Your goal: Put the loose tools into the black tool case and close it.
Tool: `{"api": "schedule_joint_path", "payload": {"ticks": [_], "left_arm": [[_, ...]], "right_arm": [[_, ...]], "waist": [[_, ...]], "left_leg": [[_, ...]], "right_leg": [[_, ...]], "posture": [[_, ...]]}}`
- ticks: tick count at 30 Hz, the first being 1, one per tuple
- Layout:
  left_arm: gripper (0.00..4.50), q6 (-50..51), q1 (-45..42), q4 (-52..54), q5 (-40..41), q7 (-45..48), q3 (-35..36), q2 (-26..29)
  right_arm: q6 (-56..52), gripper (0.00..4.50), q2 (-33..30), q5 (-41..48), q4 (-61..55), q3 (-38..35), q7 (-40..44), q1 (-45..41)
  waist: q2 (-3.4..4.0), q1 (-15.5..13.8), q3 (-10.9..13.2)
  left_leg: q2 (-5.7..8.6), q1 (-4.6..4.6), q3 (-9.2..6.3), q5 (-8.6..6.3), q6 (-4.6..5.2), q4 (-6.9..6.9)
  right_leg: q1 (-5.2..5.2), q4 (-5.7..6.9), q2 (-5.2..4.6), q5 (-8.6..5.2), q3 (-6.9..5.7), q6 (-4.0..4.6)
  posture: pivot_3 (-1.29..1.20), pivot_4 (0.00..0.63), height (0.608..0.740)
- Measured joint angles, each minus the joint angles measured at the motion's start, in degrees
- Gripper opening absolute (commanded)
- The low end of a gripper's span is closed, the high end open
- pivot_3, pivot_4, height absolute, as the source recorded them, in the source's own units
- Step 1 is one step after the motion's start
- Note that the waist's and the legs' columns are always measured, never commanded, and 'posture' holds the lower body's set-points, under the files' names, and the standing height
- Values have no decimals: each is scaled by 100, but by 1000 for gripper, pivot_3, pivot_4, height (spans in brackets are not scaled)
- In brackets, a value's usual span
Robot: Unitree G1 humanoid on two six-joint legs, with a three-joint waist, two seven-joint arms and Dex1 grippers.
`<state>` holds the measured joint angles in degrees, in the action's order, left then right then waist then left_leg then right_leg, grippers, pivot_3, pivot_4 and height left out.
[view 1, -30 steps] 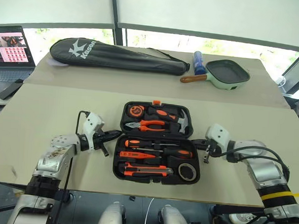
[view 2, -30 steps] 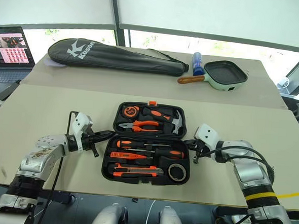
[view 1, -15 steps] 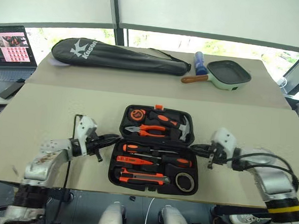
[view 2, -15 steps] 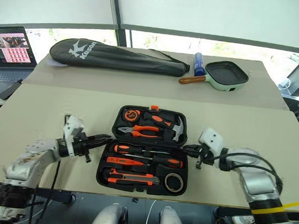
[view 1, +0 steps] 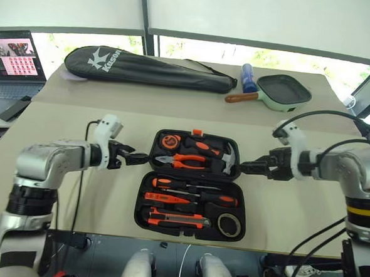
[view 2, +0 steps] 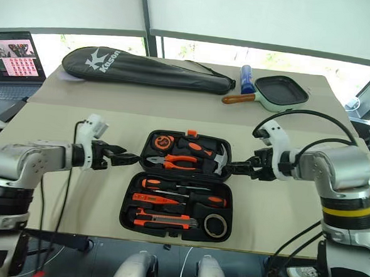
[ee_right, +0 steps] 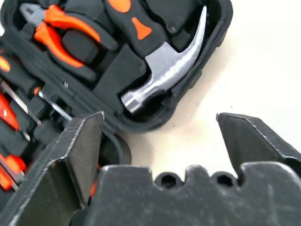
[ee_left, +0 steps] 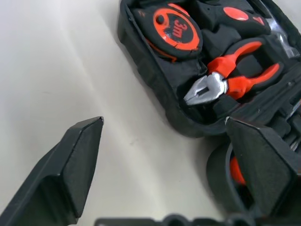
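The black tool case (view 1: 191, 184) lies open on the tabletop (view 1: 65, 137), flanked by the left tool (view 1: 138, 156) and right tool (view 1: 247, 167), both spread wide, nothing held.

One open tool case (view 1: 144, 214), two screwdrivers (view 1: 194, 185), one tester (view 1: 169, 197), one knife (view 1: 177, 220), one tape roll (view 1: 231, 225), one pliers (view 1: 182, 158), one hammer (view 1: 219, 152), one tape measure (view 1: 169, 140), one racket bag (view 1: 145, 69), one pan (view 1: 282, 92).
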<state>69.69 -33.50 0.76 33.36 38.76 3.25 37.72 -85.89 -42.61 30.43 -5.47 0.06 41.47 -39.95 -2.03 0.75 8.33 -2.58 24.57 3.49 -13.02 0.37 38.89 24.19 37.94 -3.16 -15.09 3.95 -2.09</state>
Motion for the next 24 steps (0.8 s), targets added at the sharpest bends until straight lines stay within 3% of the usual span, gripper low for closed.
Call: {"api": "schedule_joint_path", "payload": {"ticks": [7,8,12,18,19,22,24], "left_arm": [[4500,358,-307,-302,-209,-437,-142,-212],[3976,344,-308,-371,-252,-451,-163,-223],[2852,168,-325,-441,-303,-450,-208,-326],[667,77,-397,-489,-246,-433,-246,-549],[128,99,-398,-493,-224,-439,-214,-594],[0,163,-385,-569,-193,-486,-71,-679],[0,111,-300,-594,-181,-514,45,-747]], "right_arm": [[-91,4464,463,-270,742,158,-576,-342],[-65,4500,476,-300,822,200,-609,-342],[-4,3458,532,-409,1016,381,-687,-341],[79,1436,558,-416,1156,483,-668,-454],[79,958,580,-417,1169,490,-672,-462],[79,90,654,-422,1163,490,-682,-464],[95,90,756,-442,1184,388,-762,-450]], "waist": [[0,17,0],[0,15,0],[0,15,0],[1,8,-1],[-1,-6,-2],[-11,-5,-11],[-15,11,-13]], "left_leg": [[1,9,-1,0,-1,-4],[3,10,-1,0,-1,-3],[5,5,0,1,-1,-2],[6,-15,0,1,-1,-3],[7,-21,1,1,-1,-2],[7,-42,1,1,-1,-1],[5,-76,1,0,-1,-2]], "right_leg": [[10,-1,-3,1,0,0],[10,-1,-4,1,0,0],[4,0,-6,1,-1,0],[-16,0,-6,0,-1,0],[-24,-1,-7,0,-3,0],[-52,-4,-6,0,-6,-1],[-92,-18,-6,0,-10,-1]], "posture": [[0,150,740],[0,150,740],[0,150,740],[0,150,740],[0,150,740],[0,150,740],[0,150,740]]}}
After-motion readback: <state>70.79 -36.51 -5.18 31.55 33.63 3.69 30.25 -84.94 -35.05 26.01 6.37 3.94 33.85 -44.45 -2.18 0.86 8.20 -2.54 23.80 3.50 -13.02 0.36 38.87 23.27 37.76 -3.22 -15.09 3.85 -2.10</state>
